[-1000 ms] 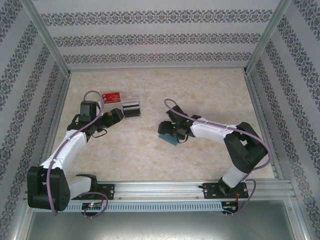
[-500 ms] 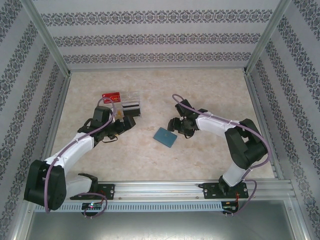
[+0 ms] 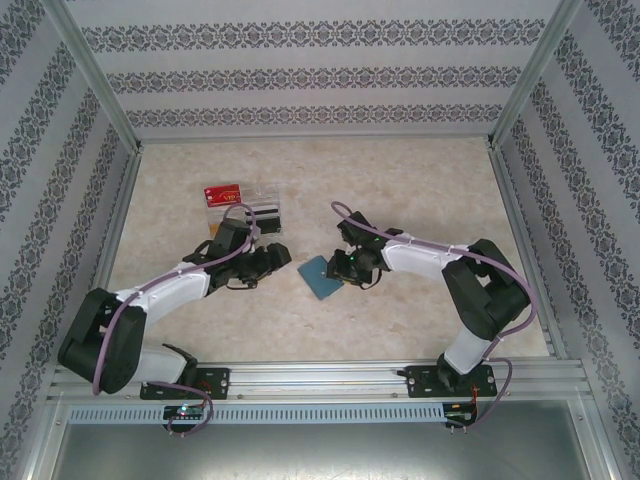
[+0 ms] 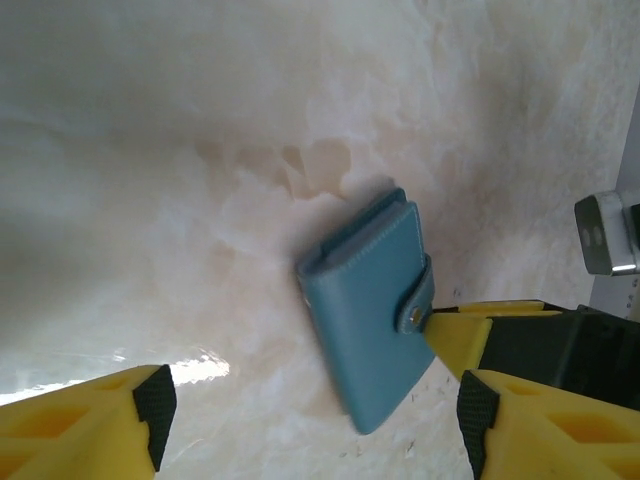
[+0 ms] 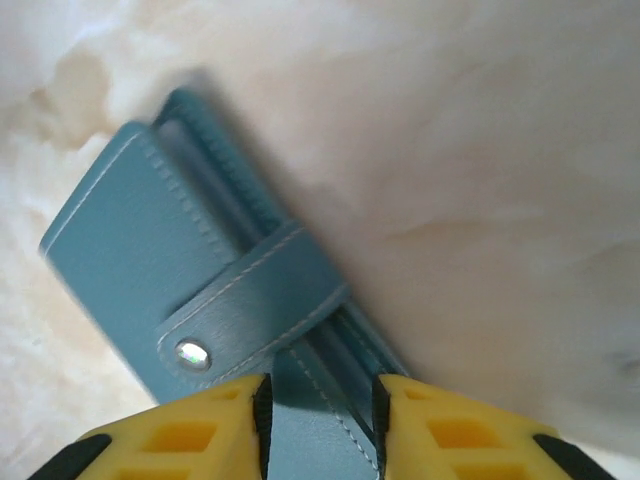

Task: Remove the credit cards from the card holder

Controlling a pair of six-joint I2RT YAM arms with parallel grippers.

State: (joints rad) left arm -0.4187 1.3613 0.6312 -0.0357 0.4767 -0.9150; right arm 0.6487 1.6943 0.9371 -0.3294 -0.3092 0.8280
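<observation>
One closed card holder (image 3: 322, 277) lies on the table (image 3: 420, 190) — my right gripper (image 5: 320, 392) is nearer, jaws narrow astride its strap end, grip I cannot confirm — while the left gripper (image 4: 312, 405) gapes open, holder lengthwise just ahead.

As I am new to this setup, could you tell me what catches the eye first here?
A closed blue-grey card holder lies mid-table, its snap strap fastened. The right gripper sits at one end of it, jaws close together, while the left gripper faces it, open. A red card lies at the back left.
</observation>
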